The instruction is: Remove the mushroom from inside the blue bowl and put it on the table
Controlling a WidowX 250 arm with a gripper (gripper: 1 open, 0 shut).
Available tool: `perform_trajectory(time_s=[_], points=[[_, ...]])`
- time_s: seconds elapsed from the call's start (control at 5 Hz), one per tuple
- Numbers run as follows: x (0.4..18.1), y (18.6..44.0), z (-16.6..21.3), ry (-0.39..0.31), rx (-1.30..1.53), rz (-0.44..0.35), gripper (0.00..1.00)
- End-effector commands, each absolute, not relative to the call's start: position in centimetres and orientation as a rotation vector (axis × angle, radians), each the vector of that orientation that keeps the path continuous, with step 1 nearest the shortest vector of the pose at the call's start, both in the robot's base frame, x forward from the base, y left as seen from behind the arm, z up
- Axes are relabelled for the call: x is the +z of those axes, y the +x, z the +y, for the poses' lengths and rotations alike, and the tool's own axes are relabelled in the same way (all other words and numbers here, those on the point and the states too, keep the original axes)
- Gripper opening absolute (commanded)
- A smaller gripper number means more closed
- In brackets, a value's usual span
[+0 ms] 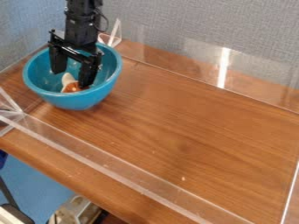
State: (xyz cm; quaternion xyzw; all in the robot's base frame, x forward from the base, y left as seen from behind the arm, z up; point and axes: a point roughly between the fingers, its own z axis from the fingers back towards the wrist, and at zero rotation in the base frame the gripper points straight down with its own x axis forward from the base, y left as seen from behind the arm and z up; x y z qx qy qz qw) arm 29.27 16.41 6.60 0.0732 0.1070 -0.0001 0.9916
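The gripper (73, 63) stands with its jaws spread wide and empty, pointing steeply down into the blue bowl (73, 79). The mushroom (73, 84) lies on the bowl's floor, just below the fingertips. The step in hand appears to be the approach. The next move calls for a short descent, closing on the cap, then lifting clear toward the table (176, 122).

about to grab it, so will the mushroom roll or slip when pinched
The mushroom looks small with a rounded cap, so it may slip from the open gripper. Lying against the blue bowl's smooth curved inside, it could roll if nudged. Probably light, being a toy.
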Motion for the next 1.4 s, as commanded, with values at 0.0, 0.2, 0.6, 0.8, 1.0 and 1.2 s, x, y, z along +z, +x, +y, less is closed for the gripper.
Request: perform_trajectory(time_s=[0.0,0.2,0.6,0.8,1.0,1.2], points=[[7.87,30.26,16.76,0.183,-0.007,0.168,1.00],[7.66,30.31,16.83,0.190,-0.009,0.175,1.00],[7.46,30.36,16.90,0.201,-0.009,0.188,0.00],[7.37,30.37,16.99,0.206,-0.007,0.196,0.00],[7.34,30.33,17.08,0.212,-0.004,0.204,0.00],[7.37,30.30,17.13,0.218,-0.002,0.211,0.00]])
